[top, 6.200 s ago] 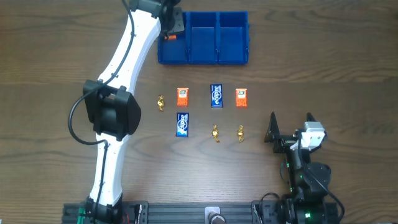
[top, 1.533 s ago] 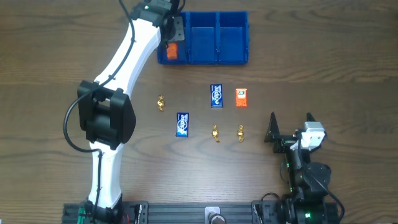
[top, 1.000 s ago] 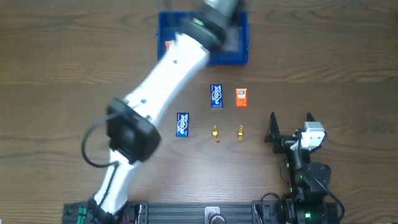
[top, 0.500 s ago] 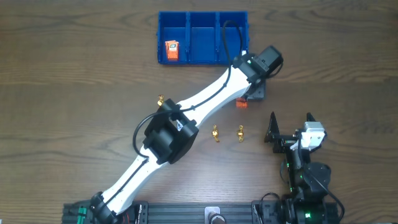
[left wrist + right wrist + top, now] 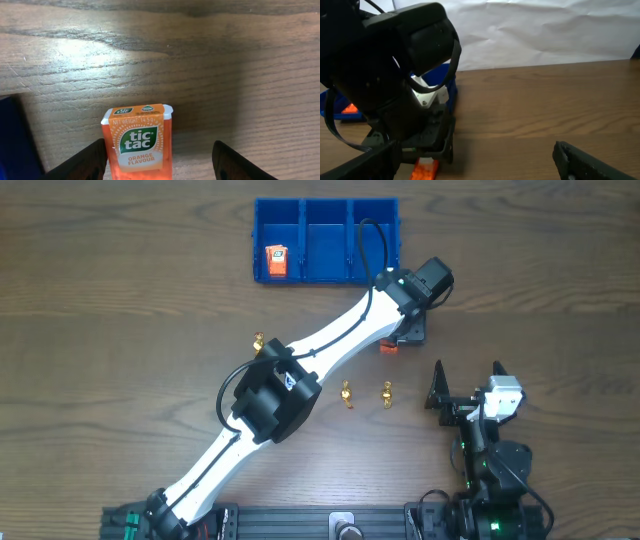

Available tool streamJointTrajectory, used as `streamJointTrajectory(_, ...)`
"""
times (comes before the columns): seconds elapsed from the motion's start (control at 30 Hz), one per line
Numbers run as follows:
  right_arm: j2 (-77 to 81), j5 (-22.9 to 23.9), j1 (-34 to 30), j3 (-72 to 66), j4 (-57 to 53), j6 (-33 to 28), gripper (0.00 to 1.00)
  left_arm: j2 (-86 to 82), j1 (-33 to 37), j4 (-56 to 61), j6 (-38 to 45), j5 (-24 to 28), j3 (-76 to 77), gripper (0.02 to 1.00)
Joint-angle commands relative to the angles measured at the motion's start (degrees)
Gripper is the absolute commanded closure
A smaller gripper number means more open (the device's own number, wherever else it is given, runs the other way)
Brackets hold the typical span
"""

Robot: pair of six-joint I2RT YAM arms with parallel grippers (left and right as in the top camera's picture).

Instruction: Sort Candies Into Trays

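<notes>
Lying label-up on the wooden table [image 5: 225, 75], the orange candy box [image 5: 139, 145] sits between the left gripper's [image 5: 160, 162] spread-open fingers; another orange box [image 5: 276, 260] rests in the blue tray's [image 5: 325, 277] leftmost compartment.

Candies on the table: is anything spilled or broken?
Nothing stands out. The orange box lies flat and whole inside the open left gripper, and the gold candies sit apart on the table.
</notes>
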Motion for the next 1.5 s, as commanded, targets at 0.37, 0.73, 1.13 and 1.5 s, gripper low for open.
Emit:
streamJointTrajectory(0.37, -0.42, -0.11, 0.17, -0.24, -0.11, -0.35, 0.003, -0.39, 0.57, -0.46, -1.66, 0.09, -2.03, 0.621)
streamJointTrajectory(0.73, -0.42, -0.11, 0.17, -0.24, -0.09, -0.35, 0.003, -2.36, 1.33, -0.22, -1.81, -2.03, -1.90, 0.704)
streamJointTrajectory(1.13, -0.42, -0.11, 0.17, -0.24, -0.11, -0.35, 0.003, -22.45, 16.04, -0.24, 8.59, -11.19, -1.90, 0.704)
streamJointTrajectory(1.5, -0.42, -0.11, 0.17, -0.24, -0.11, -0.35, 0.003, -18.14, 27.47, 0.74, 18.71, -5.55, -1.92, 0.698)
